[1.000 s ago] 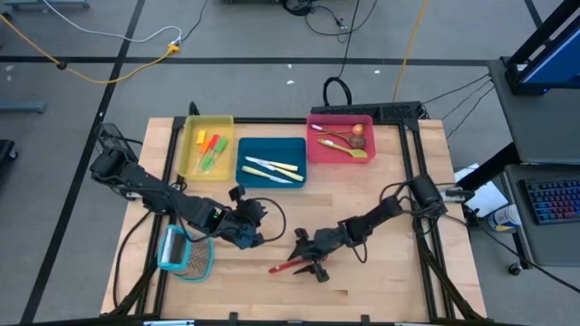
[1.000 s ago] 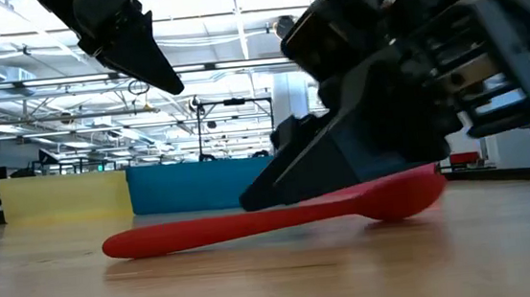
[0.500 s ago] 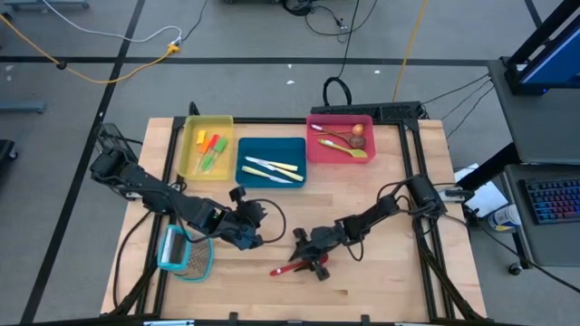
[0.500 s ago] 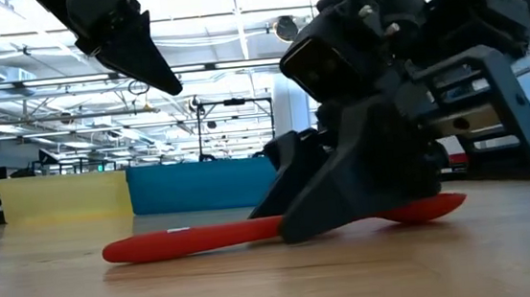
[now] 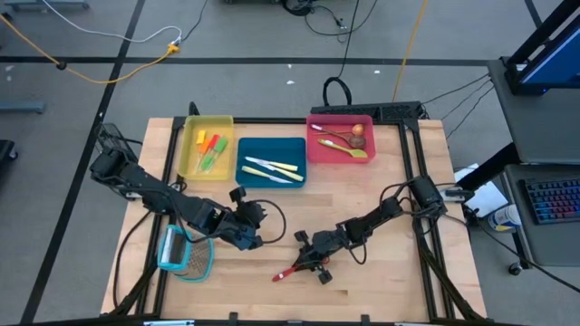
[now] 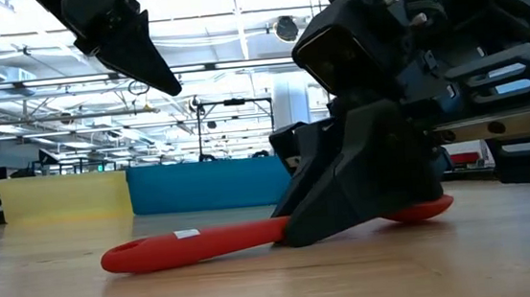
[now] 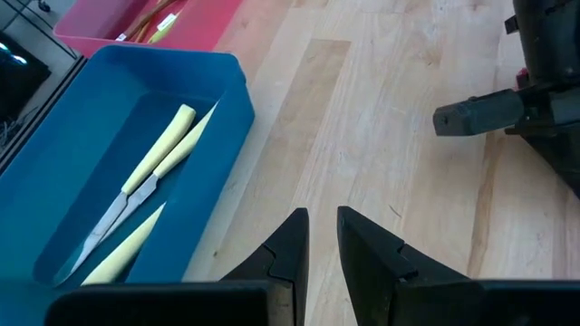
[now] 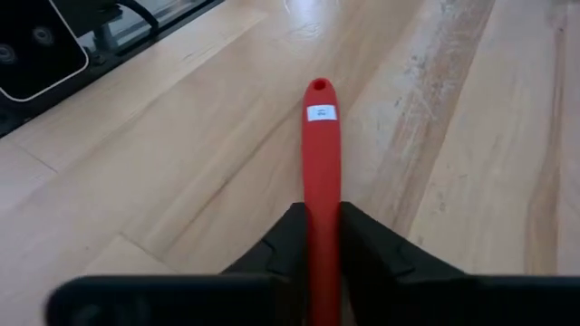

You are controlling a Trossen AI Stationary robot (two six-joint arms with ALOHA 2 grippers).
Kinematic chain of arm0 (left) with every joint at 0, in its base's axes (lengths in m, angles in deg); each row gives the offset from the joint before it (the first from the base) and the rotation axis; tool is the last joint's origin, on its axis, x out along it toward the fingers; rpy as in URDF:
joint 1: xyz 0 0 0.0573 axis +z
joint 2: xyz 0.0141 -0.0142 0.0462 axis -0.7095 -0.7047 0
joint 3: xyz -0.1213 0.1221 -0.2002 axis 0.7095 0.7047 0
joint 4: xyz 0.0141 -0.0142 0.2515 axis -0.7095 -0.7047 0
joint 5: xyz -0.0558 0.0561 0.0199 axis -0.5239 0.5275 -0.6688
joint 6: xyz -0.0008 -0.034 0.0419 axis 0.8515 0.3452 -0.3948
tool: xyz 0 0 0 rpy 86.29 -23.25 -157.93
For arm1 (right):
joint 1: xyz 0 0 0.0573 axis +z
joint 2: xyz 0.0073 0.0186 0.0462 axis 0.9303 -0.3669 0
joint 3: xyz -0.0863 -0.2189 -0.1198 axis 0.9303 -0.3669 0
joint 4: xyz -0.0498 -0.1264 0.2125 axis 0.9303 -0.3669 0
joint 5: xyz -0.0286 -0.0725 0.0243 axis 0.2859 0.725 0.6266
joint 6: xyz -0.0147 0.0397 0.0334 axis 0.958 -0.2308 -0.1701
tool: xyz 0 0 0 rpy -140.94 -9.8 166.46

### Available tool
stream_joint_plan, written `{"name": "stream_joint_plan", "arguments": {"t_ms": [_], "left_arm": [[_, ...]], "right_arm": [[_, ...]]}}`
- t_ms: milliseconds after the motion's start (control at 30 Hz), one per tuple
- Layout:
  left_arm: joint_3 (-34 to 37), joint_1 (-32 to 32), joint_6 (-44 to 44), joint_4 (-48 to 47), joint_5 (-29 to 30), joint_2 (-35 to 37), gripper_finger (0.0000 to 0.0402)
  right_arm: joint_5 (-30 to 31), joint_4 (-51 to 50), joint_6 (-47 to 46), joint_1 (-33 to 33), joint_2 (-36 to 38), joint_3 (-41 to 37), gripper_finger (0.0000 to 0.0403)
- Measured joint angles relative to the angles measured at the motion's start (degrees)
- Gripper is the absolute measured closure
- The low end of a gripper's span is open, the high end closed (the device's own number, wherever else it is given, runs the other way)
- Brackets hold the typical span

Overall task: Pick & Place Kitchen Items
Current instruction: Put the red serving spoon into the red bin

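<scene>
We see R gripper [image 8: 322, 244] clamped on red spoon [image 8: 320, 172], centre frame; its white label unreadable. L gripper [image 7: 322, 240] narrowly parted, holds nothing.

Three trays stand in a row along the far edge of the table [image 5: 381, 290]: one tray [image 5: 207, 145] at the left with spatulas [image 5: 210, 149], a middle tray [image 5: 271, 161] with knives [image 5: 270, 169], a third tray [image 5: 339, 138] with spoons [image 5: 343, 140]. A flat grater [image 5: 186, 253] lies near the front left. Another spoon [image 5: 292, 269] lies at the front centre, between the right gripper's [image 5: 313, 264] fingers. The left gripper [image 5: 263, 237] is between the grater and this spoon.
</scene>
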Motion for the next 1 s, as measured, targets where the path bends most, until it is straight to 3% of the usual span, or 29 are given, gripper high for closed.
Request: {"name": "stream_joint_plan", "arguments": {"t_ms": [67, 267, 433, 733, 1000], "left_arm": [[0.0, 0.0, 0.0, 0.0, 0.0, 0.0, 0.0334], [0.0, 0.0, 0.1, 0.0, 0.0, 0.0, 0.0334], [0.0, 0.0, 0.0, 0.0, 0.0, 0.0, 0.0334], [0.0, 0.0, 0.4, 0.0, 0.0, 0.0, 0.0334], [0.0, 0.0, 2.2, 0.1, 0.0, 0.0, 0.0334]], "right_arm": [[-0.1, 0.0, 0.2, 0.0, 0.0, -0.1, 0.0371], [0.0, -0.8, 0.9, -0.4, 1.1, -0.1, 0.0372], [2.7, -9.5, 5.7, -1.2, 6.9, -0.2, 0.0369], [20.6, -36.5, 8.2, -3.4, 24.5, -0.3, 0.0367], [34.9, -54.2, 7.9, -9.7, 36.8, -0.3, 0.0363]]}}
